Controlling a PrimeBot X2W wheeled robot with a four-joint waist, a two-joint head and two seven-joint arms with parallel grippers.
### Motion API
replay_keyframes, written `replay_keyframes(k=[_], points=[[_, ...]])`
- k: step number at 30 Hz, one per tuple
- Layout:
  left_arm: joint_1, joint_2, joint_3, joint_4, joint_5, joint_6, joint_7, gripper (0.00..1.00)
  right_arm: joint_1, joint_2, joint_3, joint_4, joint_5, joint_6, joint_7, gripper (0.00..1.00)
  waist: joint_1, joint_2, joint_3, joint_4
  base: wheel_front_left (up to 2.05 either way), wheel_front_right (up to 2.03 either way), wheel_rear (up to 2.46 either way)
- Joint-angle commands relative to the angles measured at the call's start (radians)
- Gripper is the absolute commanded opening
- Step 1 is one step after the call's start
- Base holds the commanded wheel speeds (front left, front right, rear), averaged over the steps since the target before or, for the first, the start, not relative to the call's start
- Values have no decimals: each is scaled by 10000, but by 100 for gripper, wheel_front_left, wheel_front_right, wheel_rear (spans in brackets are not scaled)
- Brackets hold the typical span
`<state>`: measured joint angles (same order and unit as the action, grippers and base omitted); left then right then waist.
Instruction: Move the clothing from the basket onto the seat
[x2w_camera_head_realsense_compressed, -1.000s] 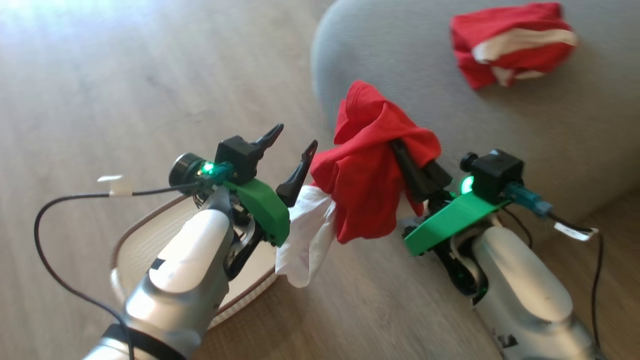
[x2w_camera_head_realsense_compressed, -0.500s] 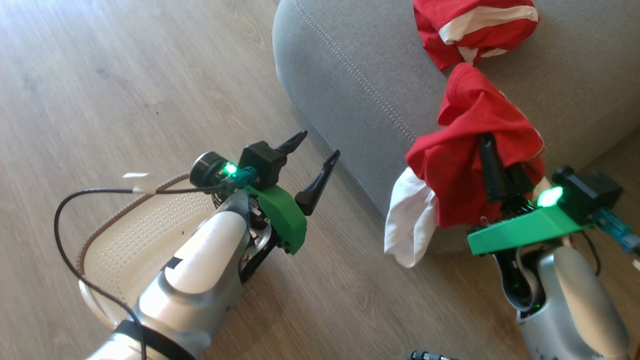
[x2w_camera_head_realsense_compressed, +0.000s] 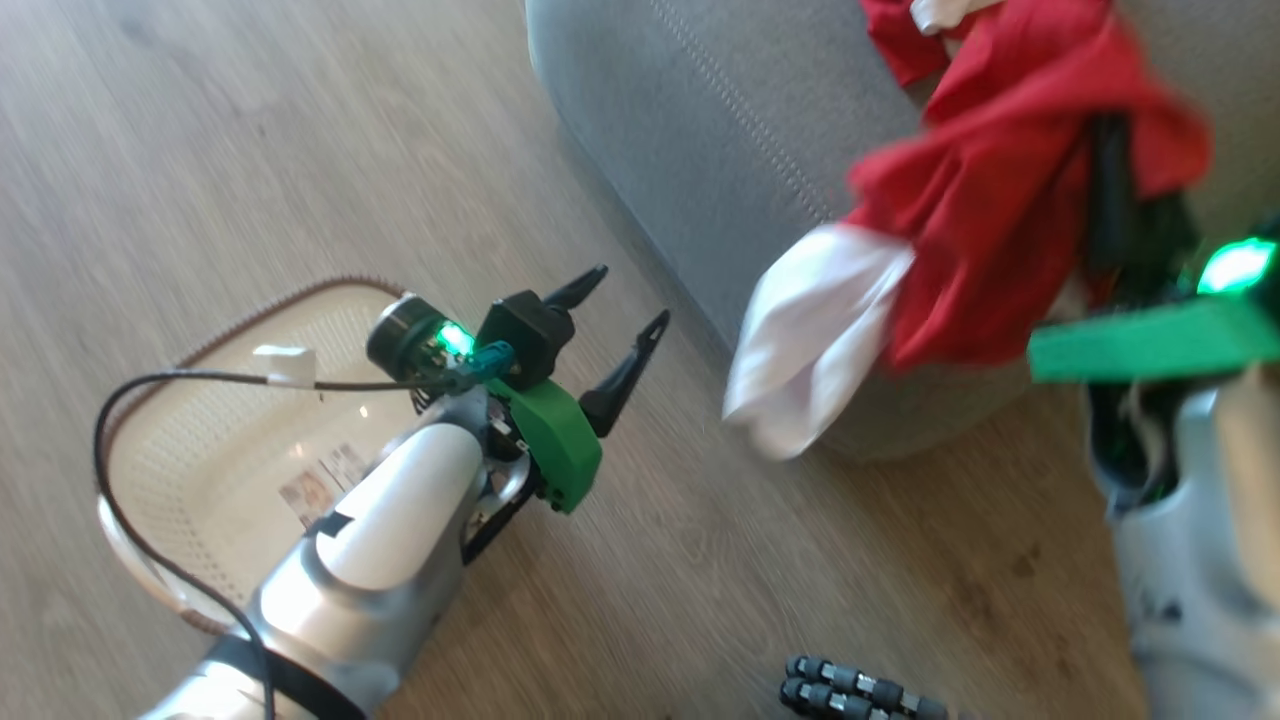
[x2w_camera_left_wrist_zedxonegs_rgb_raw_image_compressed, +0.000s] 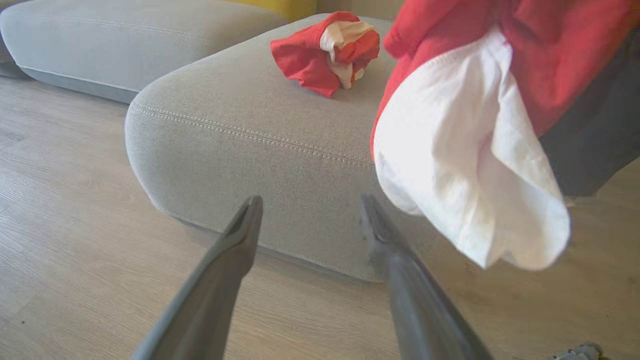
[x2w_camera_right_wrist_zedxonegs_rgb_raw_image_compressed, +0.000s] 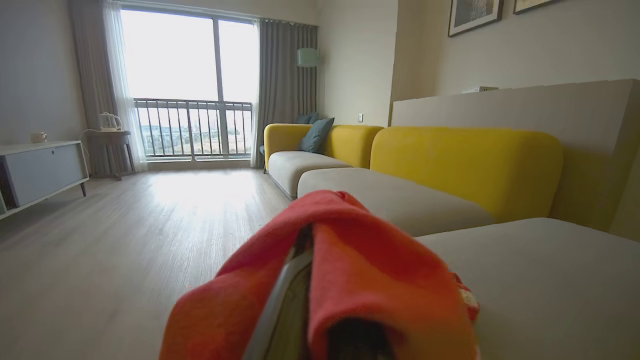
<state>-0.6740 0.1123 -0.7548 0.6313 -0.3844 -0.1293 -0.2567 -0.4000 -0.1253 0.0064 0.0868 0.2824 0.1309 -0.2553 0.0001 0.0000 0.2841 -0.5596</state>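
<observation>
**Inspector A:** Holders, largest first?

**Inspector B:** The seat (x2w_camera_left_wrist_zedxonegs_rgb_raw_image_compressed: 240, 145) bears one crumpled garment (x2w_camera_left_wrist_zedxonegs_rgb_raw_image_compressed: 325, 50), red and white, well back from its stitched, rounded corner. The basket (x2w_camera_head_realsense_compressed: 170, 450) stands on the floor (x2w_camera_head_realsense_compressed: 300, 150) near that corner. A paper label (x2w_camera_head_realsense_compressed: 325, 480) lies on its bottom, and the left forearm covers part of the inside.

**Inspector A:** Clearances and grips?

**Inspector B:** Bare floor lies between basket and seat. The right gripper (x2w_camera_head_realsense_compressed: 1108, 190), jaws closed, clamps a second garment (x2w_camera_head_realsense_compressed: 990, 200), red with a white panel, at the seat's corner. The left gripper (x2w_camera_head_realsense_compressed: 630, 295) hangs beside the basket, jaws wide apart, holding nothing.

Basket (x2w_camera_head_realsense_compressed: 170, 440) on floor (x2w_camera_head_realsense_compressed: 300, 150) L of seat (x2w_camera_head_realsense_compressed: 700, 130); clothing (x2w_camera_left_wrist_zedxonegs_rgb_raw_image_compressed: 320, 55) partly on seat, partly over its corner
</observation>
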Motion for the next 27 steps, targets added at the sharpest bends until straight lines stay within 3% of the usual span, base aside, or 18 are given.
replay_keyframes(k=[1,8,19,27], points=[[-495,154,222,-324,78,-12,-51,100,-509,-180,108,-289,-60,-2,-65,0,-1,0,347,5,0,0,0],[-639,501,171,-570,301,-6,-51,100,-2639,-933,-33,477,-404,-2,-65,0,-1,0,1267,23,0,0,0],[-894,626,-230,-788,376,-5,153,100,-5374,-2315,-944,2078,-1372,-2,-65,0,-1,0,2273,640,0,0,0],[-988,803,-480,-930,360,-8,351,100,-7378,-3575,-2435,3856,-2175,-2,-65,0,-1,0,2892,1118,0,0,0]])
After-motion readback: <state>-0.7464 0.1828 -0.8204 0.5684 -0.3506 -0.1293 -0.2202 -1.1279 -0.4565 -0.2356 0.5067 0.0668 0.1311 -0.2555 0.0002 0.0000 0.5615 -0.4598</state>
